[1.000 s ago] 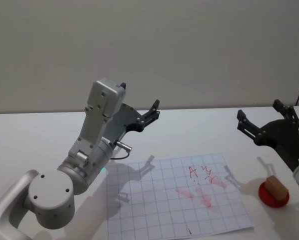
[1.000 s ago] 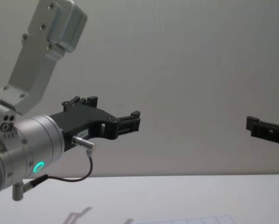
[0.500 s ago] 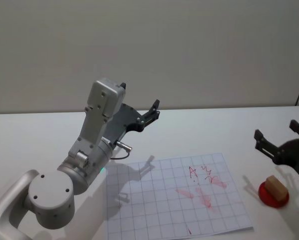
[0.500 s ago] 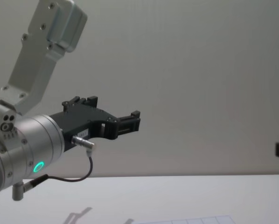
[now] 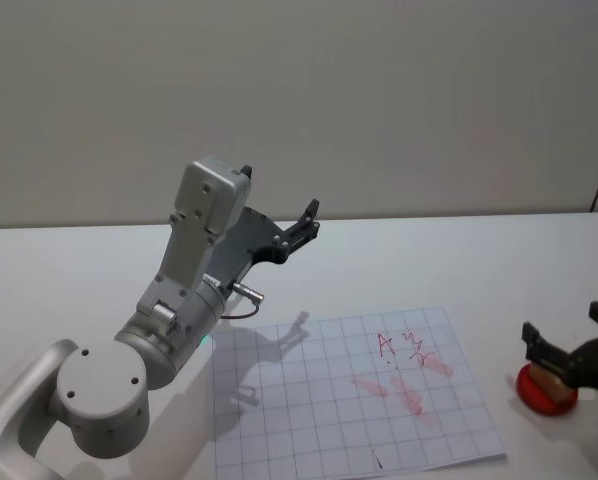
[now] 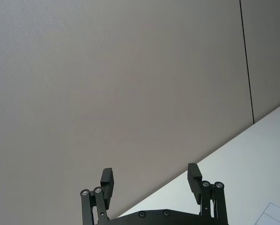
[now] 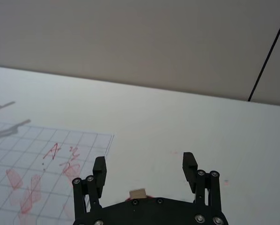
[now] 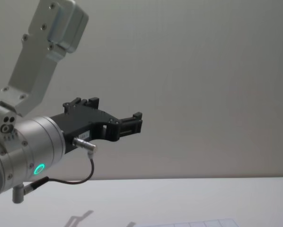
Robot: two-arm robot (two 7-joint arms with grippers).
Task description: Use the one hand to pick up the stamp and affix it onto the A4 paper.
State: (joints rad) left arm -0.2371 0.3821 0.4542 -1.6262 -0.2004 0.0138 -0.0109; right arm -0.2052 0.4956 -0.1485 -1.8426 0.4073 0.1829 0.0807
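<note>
Both hands spread, right hand (image 7: 144, 161) above stamp (image 7: 138, 192), apparently untouched, left hand (image 6: 150, 172) raised.

- white gridded A4 paper (image 5: 319, 390): thin matt sheet, red ink smears dried dull
- stamp (image 5: 541, 388), tan block on round red base: block looks like raw wood, base plastic-ish
- left gripper (image 6: 150, 171), right gripper (image 7: 144, 163): matt black, tiny shiny screw heads
- silver-grey arm shell (image 5: 194, 245): smooth satin metal look
- pale grey tabletop (image 5: 399, 260): smooth, matt

Spread-fingered right end effector (image 5: 564, 328) hovers over the stamp (image 5: 541, 389) beside the A4 paper (image 5: 319, 400).
</note>
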